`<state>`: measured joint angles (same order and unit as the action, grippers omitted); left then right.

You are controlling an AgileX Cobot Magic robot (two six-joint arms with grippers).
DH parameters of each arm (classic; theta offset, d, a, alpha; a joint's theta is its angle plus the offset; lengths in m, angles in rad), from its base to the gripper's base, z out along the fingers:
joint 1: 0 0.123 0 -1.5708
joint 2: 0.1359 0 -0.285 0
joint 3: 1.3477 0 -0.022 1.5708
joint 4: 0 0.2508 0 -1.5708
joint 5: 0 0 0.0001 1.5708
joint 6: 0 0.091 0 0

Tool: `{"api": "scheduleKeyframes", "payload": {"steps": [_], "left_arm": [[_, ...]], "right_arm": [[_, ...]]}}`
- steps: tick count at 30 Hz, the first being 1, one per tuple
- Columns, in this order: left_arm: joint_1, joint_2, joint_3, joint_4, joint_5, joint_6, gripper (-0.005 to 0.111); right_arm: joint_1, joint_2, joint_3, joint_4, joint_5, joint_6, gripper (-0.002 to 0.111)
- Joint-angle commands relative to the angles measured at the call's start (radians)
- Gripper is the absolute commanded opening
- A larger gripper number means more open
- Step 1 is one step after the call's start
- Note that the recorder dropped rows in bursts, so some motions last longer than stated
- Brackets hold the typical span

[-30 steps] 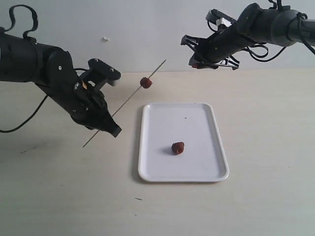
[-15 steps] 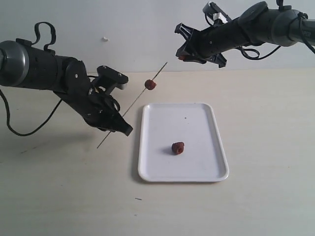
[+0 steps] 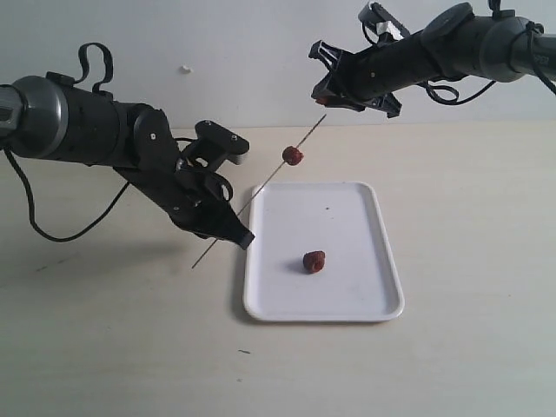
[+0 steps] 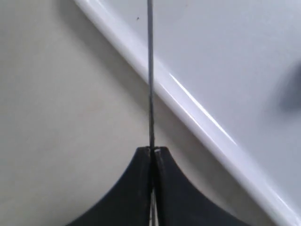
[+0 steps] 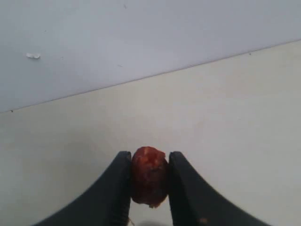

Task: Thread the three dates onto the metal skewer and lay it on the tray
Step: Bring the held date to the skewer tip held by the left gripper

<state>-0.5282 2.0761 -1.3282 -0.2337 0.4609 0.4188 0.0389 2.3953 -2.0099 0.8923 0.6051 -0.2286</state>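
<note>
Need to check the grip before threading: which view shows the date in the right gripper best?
The right wrist view: the date sits clamped in the right gripper, close up. The exterior view shows only a red speck at the gripper. The left wrist view misses it.

Both arms are matte black, built from thick rounded cylinders joined by blockier links. The left arm (image 3: 87, 130) has a grey sheen on its fattest segment; one thin black cable (image 3: 94, 56) loops above it and another (image 3: 48, 228) sags below. The right arm (image 3: 469, 43) carries a tangle of black wires (image 3: 447, 89) and a small pale block (image 3: 380, 17), perhaps a camera housing. The left gripper (image 3: 241, 238) has a whitish patch (image 3: 236, 157) on its body. Its fingers (image 4: 134, 188), like those of the right gripper (image 3: 325, 98), are smooth black wedges with curved outer edges, tapering to narrow tips.
</note>
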Motion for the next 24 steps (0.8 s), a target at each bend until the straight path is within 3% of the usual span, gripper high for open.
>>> {"api": "scheduleKeyframes", "payload": {"steps": [1, 24], "left_arm": [[-0.003, -0.005, -0.013, -0.019, -0.026, -0.038, 0.000], [-0.003, -0.005, -0.021, -0.062, -0.030, -0.030, 0.000]], "right_arm": [[-0.003, -0.010, -0.002, 0.002, -0.003, -0.016, 0.027], [-0.003, -0.010, -0.002, 0.022, 0.052, -0.039, 0.027]]}}
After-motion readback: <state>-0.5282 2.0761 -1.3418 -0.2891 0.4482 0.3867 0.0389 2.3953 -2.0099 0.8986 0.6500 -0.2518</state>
